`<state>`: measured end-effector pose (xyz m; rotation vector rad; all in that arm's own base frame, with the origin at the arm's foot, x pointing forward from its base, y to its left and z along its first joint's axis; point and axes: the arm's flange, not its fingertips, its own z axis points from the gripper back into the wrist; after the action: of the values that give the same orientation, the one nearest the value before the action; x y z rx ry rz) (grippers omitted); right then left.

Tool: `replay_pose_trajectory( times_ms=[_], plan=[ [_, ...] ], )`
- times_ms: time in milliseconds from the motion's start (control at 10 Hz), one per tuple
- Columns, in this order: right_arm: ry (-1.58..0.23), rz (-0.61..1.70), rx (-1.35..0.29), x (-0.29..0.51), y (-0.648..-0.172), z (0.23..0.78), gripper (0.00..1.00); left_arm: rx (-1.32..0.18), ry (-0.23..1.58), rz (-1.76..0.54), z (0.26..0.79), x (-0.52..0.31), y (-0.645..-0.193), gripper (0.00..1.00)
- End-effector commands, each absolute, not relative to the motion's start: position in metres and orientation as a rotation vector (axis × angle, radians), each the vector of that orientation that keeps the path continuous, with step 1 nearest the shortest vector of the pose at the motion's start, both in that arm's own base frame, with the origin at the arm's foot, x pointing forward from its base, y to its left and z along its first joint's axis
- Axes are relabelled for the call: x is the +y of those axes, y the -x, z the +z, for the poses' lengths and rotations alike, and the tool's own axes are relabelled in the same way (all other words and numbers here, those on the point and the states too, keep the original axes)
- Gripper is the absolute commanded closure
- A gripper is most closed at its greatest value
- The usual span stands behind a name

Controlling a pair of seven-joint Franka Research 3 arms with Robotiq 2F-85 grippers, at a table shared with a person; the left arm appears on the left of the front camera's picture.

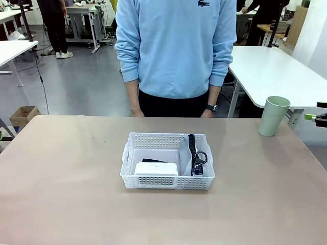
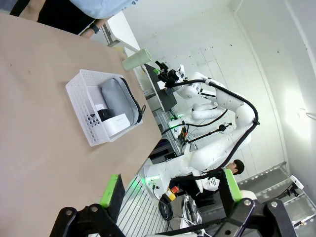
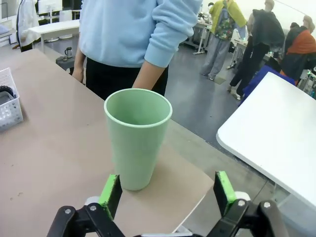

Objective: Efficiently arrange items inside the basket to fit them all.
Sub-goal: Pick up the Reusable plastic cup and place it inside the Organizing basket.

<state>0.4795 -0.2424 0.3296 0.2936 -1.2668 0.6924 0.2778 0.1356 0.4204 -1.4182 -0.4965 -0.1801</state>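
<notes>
The table (image 1: pixel 61 194) bears the basket (image 1: pixel 167 181) and a pale green cup (image 1: pixel 273 116).

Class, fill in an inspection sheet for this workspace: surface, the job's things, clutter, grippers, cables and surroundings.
Surface: tan table, no spills seen.
Job's things: white perforated basket at mid-table holds a grey pouch on edge at its right side, a white box at the front and a black stapler, mostly hidden behind it. The pale green cup stands upright outside, at the far right corner.
Clutter: nothing seen.
Grippers: right gripper has open jaws, low by the cup. Left gripper has open jaws and holds nothing.
Cables: black cable hangs to the floor, far left.
Surroundings: person stands at the far side. A white table and a cardboard box are beyond.
</notes>
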Motion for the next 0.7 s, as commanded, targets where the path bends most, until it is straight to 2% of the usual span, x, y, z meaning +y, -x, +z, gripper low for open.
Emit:
replay_pose_trajectory(
  times_ms=[0, 600],
  plan=[
    [-0.315, 0.783, -1.345, -0.241, -0.515, 0.311, 0.00, -0.486, 1.428, -0.183, 0.423, 0.137, -0.275, 0.00],
    [-0.218, 0.932, -1.333, -0.228, -0.540, 0.288, 0.00, -0.486, 1.428, -0.183, 0.423, 0.137, -0.275, 0.00]
  ],
)
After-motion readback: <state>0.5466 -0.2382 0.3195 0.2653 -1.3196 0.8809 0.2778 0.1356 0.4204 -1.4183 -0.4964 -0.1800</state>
